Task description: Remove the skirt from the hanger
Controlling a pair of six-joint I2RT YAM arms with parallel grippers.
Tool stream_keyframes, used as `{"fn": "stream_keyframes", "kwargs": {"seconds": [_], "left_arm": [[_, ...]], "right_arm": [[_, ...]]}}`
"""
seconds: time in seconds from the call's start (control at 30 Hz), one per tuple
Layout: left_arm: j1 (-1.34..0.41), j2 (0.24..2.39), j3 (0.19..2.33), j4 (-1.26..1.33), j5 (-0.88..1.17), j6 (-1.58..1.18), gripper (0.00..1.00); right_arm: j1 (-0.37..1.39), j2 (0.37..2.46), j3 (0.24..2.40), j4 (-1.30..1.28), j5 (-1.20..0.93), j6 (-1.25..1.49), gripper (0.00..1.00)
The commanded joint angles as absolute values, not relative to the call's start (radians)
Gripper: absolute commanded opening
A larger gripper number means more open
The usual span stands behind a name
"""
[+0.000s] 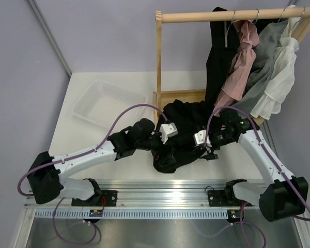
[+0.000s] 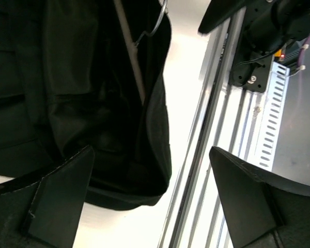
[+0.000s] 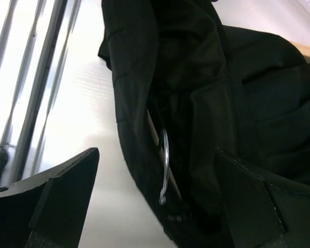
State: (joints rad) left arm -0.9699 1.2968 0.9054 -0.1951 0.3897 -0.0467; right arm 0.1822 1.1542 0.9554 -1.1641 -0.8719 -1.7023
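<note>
We read no text, label, brand, number or sign in any of the three views.

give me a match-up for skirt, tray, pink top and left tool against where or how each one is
1 skirt
2 tray
3 pink top
4 left tool

a hanging on the rail
b open wide
c crumpled in a heap on the table
d clear plastic, at the table's left

Pairs: 1c, 2d, 3a, 4b
</note>
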Motion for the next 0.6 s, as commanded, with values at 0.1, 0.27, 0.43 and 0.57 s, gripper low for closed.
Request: {"fn": "stream_keyframes", "kwargs": {"seconds": [0.1, 0.27, 0.43, 0.57], "left_arm": [[-0.974, 1.151, 0.845, -0.196, 0.276, -0.008, 0.99], [-0.973, 1.117, 0.796, -0.181, 0.253, 0.006, 0.99], [-0.973, 1.127, 0.79, -0.158, 0.244, 0.005, 0.99], [-0.974, 1.14, 0.805, -0.164, 0.271, 0.011, 0.99]], "right_arm": [[0.275, 1.155, 0.916, -0.882, -0.792, -1.443, 0.99], [0.291, 1.198, 0.927, -0.936, -0.75, -1.5, 0.99], [0.324, 1.212, 0.919, -0.945, -0.677, -1.496, 0.87], [0.33, 1.229, 0.969, -1.024, -0.693, -1.489, 0.39]]}}
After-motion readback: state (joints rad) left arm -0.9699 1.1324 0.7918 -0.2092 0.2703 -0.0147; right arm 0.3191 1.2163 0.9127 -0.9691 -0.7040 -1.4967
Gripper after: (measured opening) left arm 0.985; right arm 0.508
